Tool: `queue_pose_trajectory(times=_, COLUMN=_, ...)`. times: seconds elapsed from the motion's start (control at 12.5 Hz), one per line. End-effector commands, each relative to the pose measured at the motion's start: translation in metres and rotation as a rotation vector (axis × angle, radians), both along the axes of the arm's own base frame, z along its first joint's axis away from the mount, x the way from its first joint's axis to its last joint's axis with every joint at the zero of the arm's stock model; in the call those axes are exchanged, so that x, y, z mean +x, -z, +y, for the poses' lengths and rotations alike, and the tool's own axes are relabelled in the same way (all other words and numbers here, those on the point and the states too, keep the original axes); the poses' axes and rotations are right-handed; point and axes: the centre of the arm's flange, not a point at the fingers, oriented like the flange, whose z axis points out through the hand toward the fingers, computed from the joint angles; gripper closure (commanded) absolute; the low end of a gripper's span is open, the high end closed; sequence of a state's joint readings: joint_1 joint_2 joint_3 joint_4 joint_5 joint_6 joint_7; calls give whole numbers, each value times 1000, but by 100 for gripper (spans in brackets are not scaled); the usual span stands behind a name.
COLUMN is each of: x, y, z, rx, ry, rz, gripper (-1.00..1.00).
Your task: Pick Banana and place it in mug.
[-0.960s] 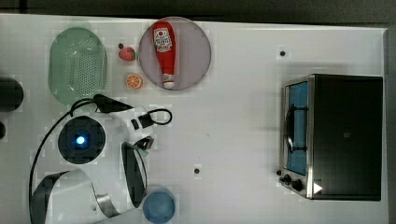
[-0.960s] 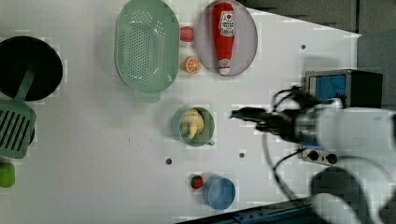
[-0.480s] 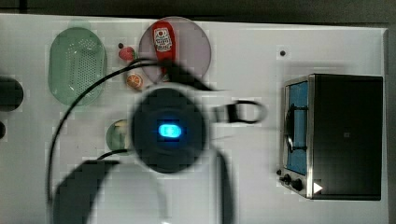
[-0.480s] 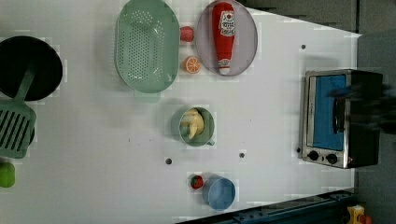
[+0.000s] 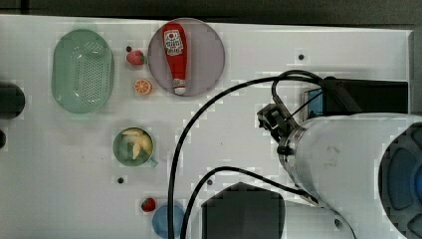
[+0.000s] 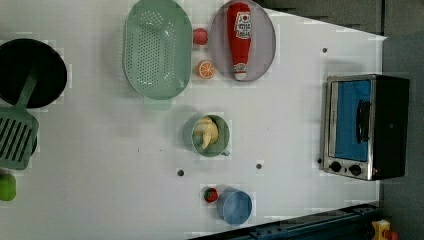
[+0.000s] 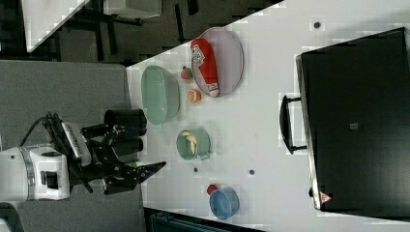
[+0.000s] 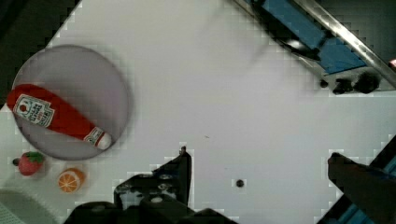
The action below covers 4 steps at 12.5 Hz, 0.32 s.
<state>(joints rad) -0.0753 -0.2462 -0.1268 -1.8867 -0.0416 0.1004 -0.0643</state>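
Banana (image 6: 207, 132) lying inside the mug (image 6: 192, 136) — mid-table, just below the colander (image 6: 157, 47) in the left view. Gripper (image 8: 259, 165) raised well clear of both — fingers (image 8: 180, 168) spread wide, holding nothing.

You have a white table (image 6: 100, 165) carrying a colander (image 6: 157, 50), plate (image 6: 267, 45), mug (image 6: 212, 136), cup (image 6: 235, 206) and, by one edge, a toaster oven (image 6: 365, 127).

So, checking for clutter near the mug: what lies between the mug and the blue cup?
In the left view, between the mug and the blue cup is bare white table, with a strawberry beside the cup.
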Motion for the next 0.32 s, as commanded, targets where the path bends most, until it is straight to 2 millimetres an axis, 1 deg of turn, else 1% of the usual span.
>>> queue_pose_trajectory(times=0.08, x=9, y=20, z=41, rx=35, ry=-55, rz=53, gripper=-100)
queue_pose_trajectory(times=0.32, x=13, y=27, z=42, rx=35, ry=-56, rz=66, gripper=-100)
